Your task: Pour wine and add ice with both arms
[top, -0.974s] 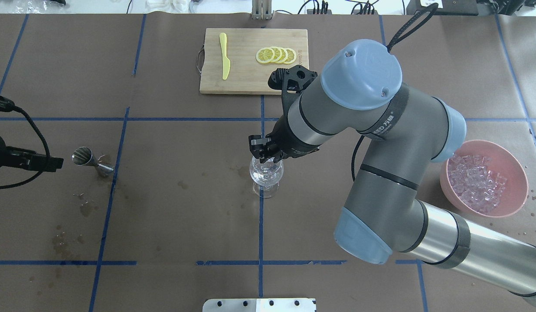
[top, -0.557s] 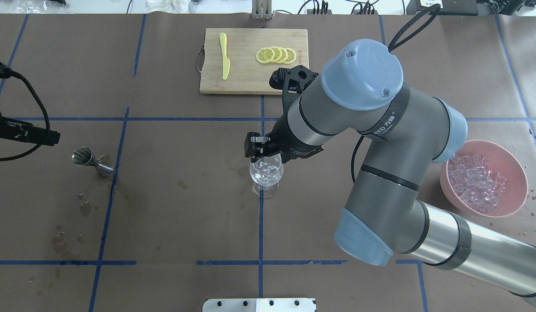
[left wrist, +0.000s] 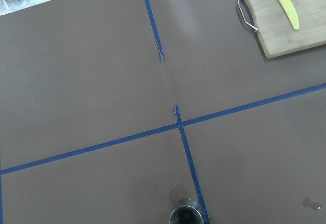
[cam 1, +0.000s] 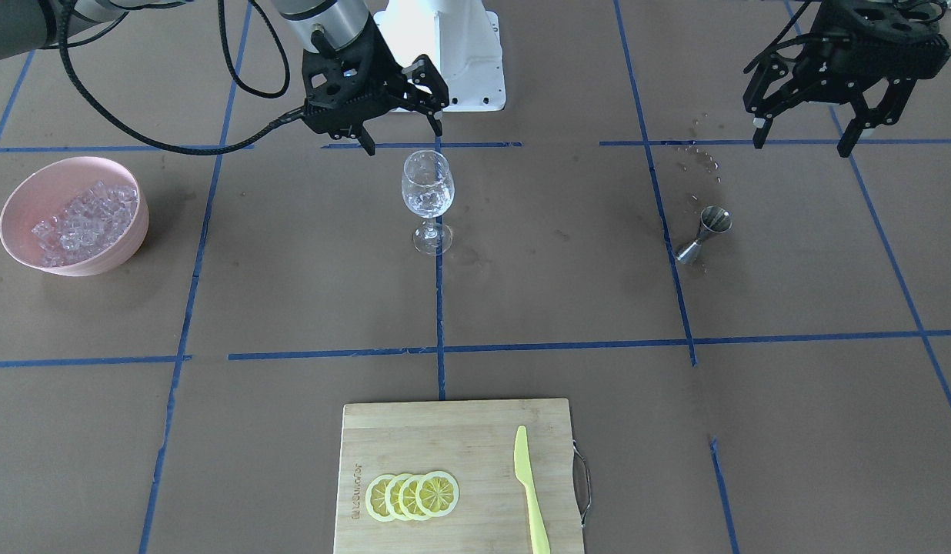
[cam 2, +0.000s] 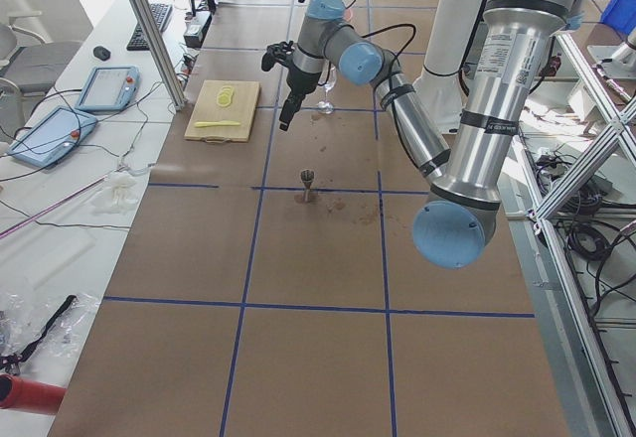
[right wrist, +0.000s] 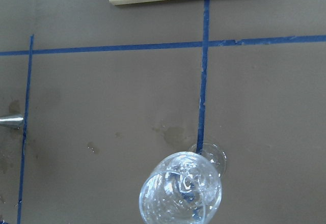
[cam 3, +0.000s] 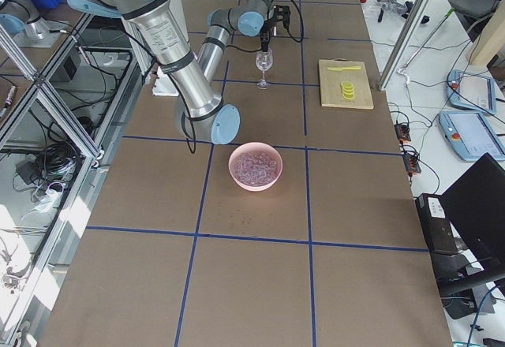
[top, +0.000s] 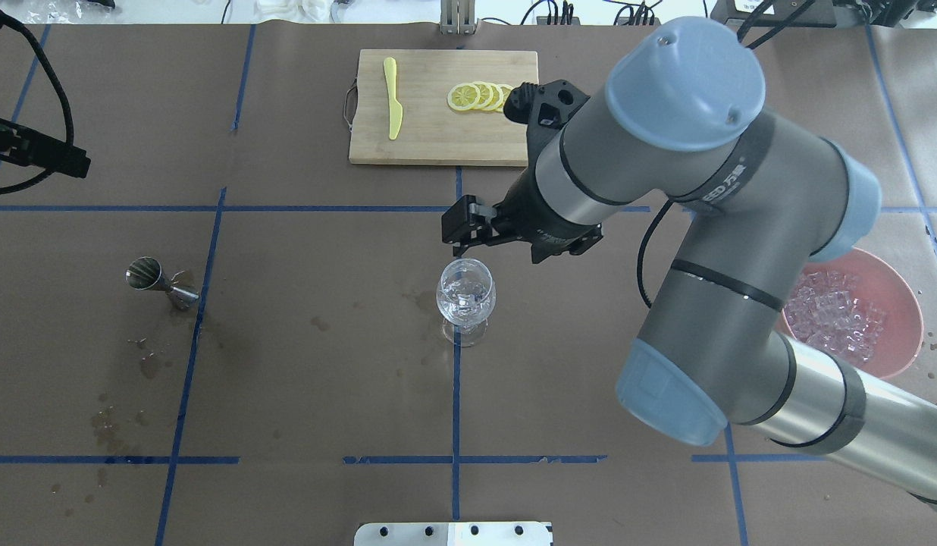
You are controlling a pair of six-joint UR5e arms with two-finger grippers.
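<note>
A clear wine glass [top: 466,296] stands upright at the table's middle and holds a few small ice cubes; it also shows in the front view [cam 1: 428,188] and the right wrist view [right wrist: 181,193]. My right gripper [top: 468,230] hangs open and empty just beyond the glass and above its rim; the front view [cam 1: 404,129] shows its jaws spread. More ice [top: 832,318] fills a pink bowl [top: 893,292] at the right. My left gripper [cam 1: 800,142] is open and empty, raised far to the left, past a steel jigger [top: 154,279].
A wooden cutting board [top: 443,144] at the table's far side holds lemon slices [top: 484,96] and a yellow knife [top: 393,98]. Wet stains lie around the jigger. My right arm's elbow overhangs the bowl's near-left side.
My right gripper has lifted off the glass's mouth and drawn back toward the cutting board. The ice cubes now show in the glass. My left gripper has moved toward the table's far side.
</note>
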